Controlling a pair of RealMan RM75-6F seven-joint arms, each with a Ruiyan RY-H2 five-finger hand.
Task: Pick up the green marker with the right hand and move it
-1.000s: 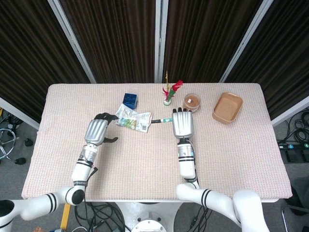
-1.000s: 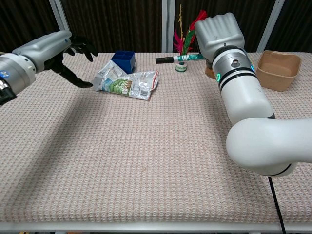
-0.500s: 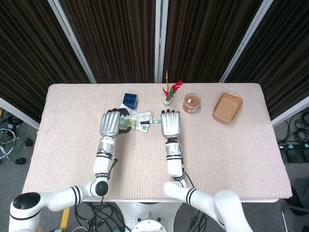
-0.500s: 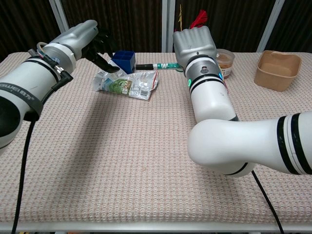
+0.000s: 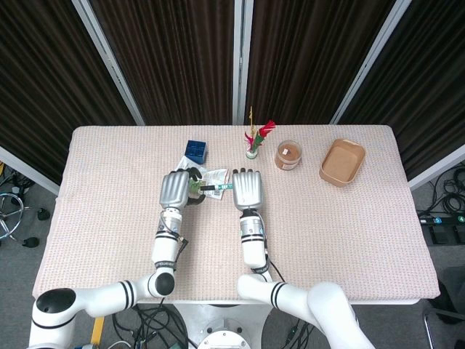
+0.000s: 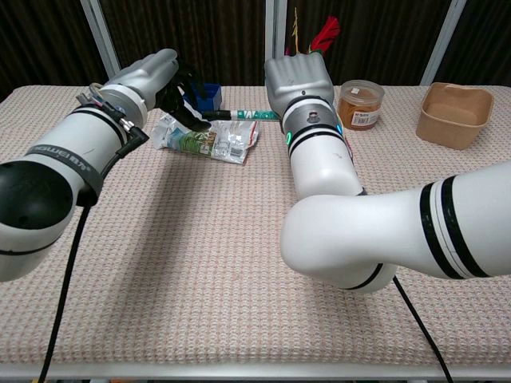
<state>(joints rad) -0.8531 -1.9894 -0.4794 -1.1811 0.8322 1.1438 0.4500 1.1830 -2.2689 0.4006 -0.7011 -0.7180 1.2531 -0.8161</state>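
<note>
The green marker (image 6: 242,116) lies level above the table, and my right hand (image 6: 297,78) grips its right end. In the head view the marker (image 5: 216,191) spans the gap between my right hand (image 5: 247,190) and my left hand (image 5: 176,190). My left hand (image 6: 156,72) is raised over the table's left side with its dark fingers (image 6: 190,118) apart, right at the marker's dark tip. Whether they touch the tip is unclear. The marker hangs over a crumpled snack packet (image 6: 209,137).
A blue box (image 6: 209,94) stands behind the packet. A red and green feathered shuttlecock (image 5: 252,142), a jar of brown powder (image 6: 360,104) and a tan paper tray (image 6: 457,113) stand along the back right. The table's cloth (image 6: 200,263) is a pinkish weave.
My right hand has carried the marker leftward, from near the jar to over the packet. My left hand has swung right and inward until its fingers reach the marker's tip.
</note>
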